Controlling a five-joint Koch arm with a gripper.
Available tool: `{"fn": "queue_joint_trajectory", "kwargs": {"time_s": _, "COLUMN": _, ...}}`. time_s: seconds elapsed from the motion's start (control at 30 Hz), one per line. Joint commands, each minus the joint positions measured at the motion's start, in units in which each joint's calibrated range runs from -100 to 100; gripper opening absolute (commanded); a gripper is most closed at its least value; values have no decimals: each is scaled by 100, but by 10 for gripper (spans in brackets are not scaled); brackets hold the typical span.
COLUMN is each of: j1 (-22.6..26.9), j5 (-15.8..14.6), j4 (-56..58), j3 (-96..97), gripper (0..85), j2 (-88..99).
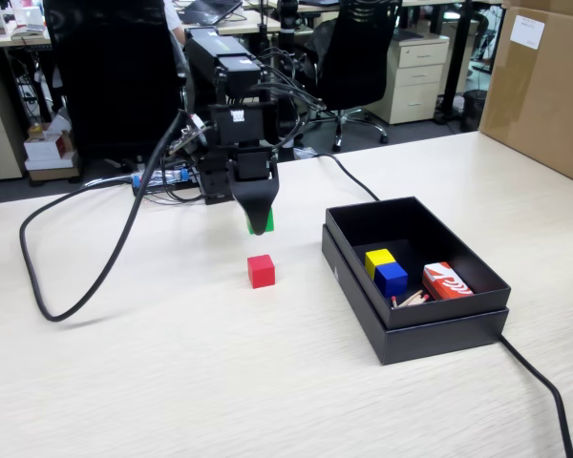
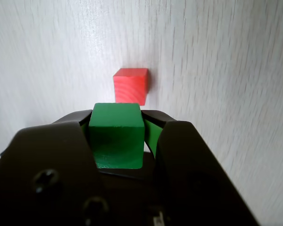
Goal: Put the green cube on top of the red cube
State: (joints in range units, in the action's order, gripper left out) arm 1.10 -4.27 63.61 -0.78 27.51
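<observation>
The green cube (image 2: 116, 134) is clamped between the black jaws of my gripper (image 2: 118, 123), which is shut on it. In the fixed view the gripper (image 1: 259, 227) hangs above the table with a bit of the green cube (image 1: 267, 222) showing at its tip. The red cube (image 1: 261, 270) rests on the table just in front of and below the gripper. Seen from the wrist view, the red cube (image 2: 130, 85) lies directly ahead of the held green cube, with no gap showing between them.
A black open box (image 1: 411, 320) sits to the right in the fixed view, holding a yellow cube (image 1: 378, 259), a blue cube (image 1: 392, 277) and a red-and-white packet (image 1: 447, 281). Black cables (image 1: 72, 277) loop on the left and trail from the box's right corner. A cardboard box (image 1: 542, 86) stands far right.
</observation>
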Motion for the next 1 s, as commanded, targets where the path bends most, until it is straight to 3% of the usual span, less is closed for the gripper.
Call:
{"fn": "queue_joint_trajectory", "kwargs": {"time_s": 0.0, "j1": -10, "j5": -20, "j4": 11, "j3": -630, "gripper": 12, "j2": -163}}
{"fn": "queue_joint_trajectory", "kwargs": {"time_s": 0.97, "j1": -54, "j5": -63, "j4": 11, "j3": -548, "gripper": 13, "j2": -1322}}
